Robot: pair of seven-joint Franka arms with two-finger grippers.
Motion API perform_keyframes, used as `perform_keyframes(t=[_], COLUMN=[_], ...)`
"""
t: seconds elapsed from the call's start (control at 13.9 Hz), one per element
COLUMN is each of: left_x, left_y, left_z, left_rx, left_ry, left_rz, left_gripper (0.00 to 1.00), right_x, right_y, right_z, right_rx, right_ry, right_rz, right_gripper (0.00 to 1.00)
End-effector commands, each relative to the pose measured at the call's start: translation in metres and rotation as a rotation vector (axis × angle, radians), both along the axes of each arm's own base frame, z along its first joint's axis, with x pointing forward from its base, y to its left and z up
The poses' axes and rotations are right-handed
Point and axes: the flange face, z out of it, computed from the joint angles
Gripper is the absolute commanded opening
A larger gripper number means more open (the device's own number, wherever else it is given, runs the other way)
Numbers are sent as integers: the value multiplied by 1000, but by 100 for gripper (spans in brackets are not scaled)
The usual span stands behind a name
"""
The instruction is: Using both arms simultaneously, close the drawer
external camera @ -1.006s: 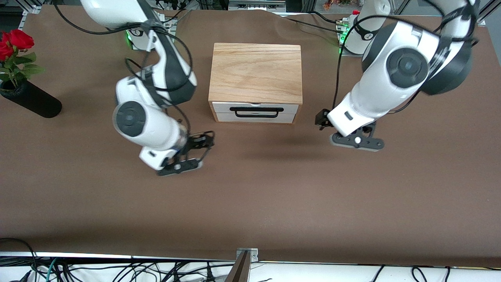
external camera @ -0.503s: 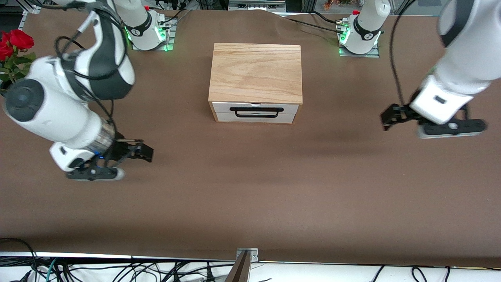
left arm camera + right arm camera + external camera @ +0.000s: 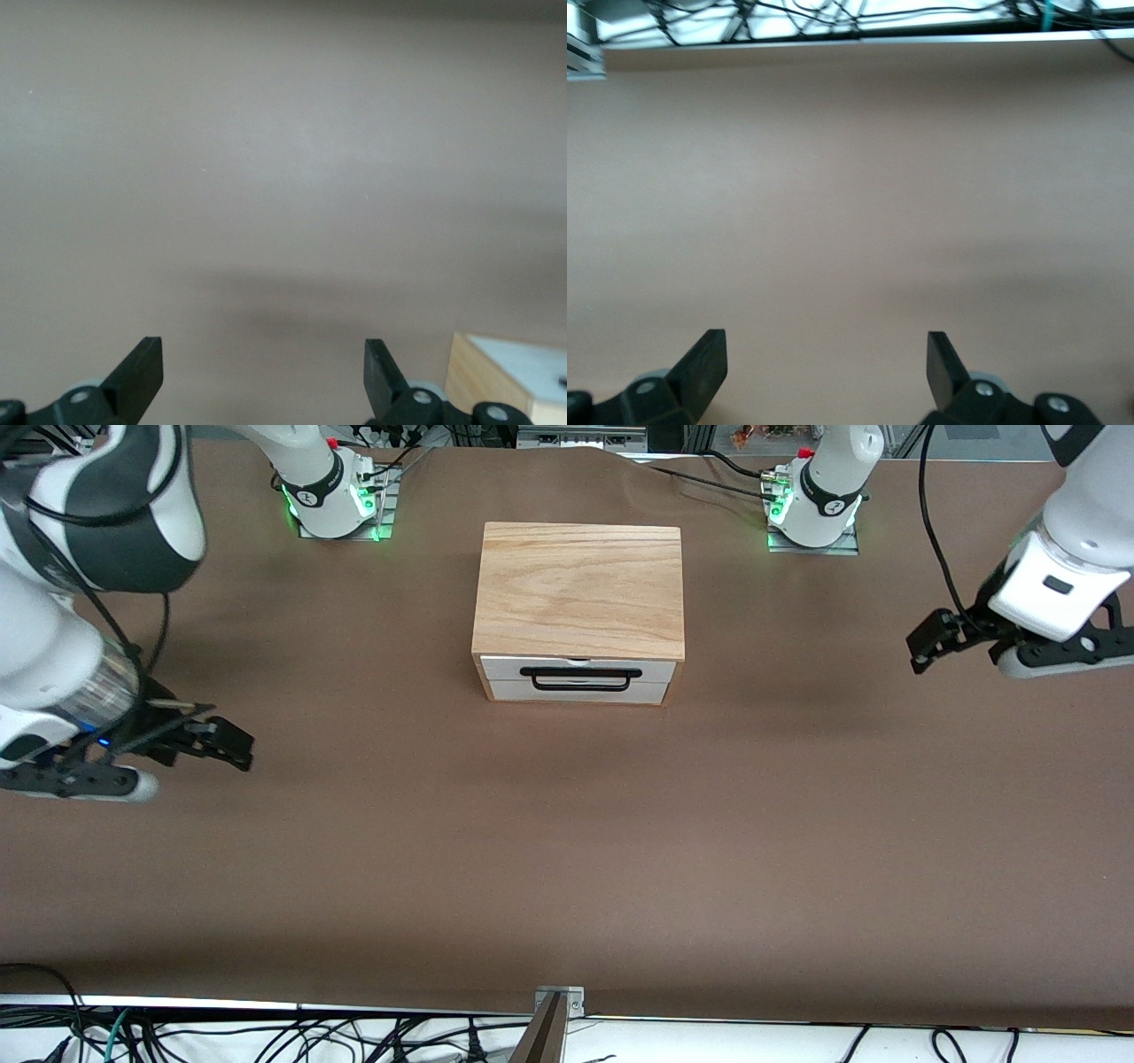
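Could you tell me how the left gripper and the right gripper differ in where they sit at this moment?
The left gripper hangs over the table at the left arm's end; the right gripper hangs over the right arm's end. In the left wrist view a corner of the wooden box shows, while the right wrist view shows only table and its cabled edge. Both are open, empty and well away from the drawer, which sits flush in the box.

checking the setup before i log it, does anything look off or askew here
Nothing stands out. The drawer sits flush in its wooden box. The left gripper and right gripper, fingers open, hang over bare table toward either end.
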Motion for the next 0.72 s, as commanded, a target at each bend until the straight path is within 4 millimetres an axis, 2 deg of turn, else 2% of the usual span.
perform_keyframes(t=[0.0, 0.22, 0.43, 0.57, 0.65], left_x=[-6, -2, 17, 12, 4], left_y=[21, 24, 29, 35, 35], left_z=[-1, 2, 6, 5, 5], left_rx=[-15, -45, -48, -49, -52], left_ry=[20, 23, 79, 83, 76], left_rz=[-46, -39, -30, -20, -21], left_gripper=[100, 100, 100, 100, 100], right_x=[-37, -58, -72, -75, -74], right_y=[-40, -73, -70, -65, -64], right_z=[15, 18, 22, 20, 16], right_rx=[26, 46, 26, -31, -33], right_ry=[20, 34, 54, 78, 92], right_rz=[-11, -52, -38, -16, -13], right_gripper=[100, 100, 100, 100, 100])
